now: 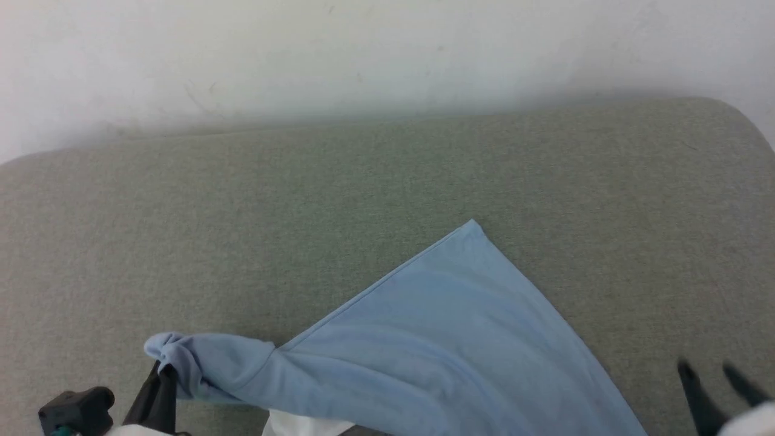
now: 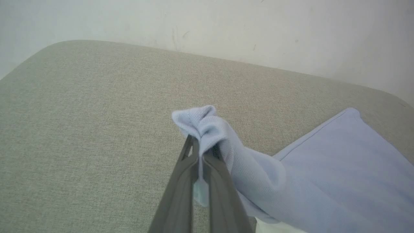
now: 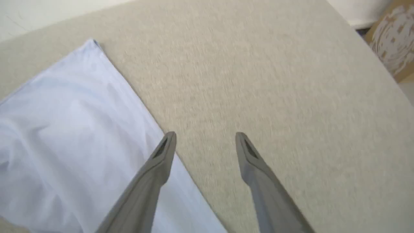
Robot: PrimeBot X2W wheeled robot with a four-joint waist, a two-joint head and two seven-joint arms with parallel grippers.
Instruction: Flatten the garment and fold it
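Fabric bunched at lower left: your left gripper is clamped on a gathered corner of the garment, above the grey-green cushion. Your left wrist view brings that pinch close, blue knit squeezed between the two fingers. The shirt lies spread across the centre, one corner pointing at the pale wall. At right, your right gripper hangs with fingers apart, holding nothing, near the garment's edge. Its wrist view adds a brown box beyond the cushion.
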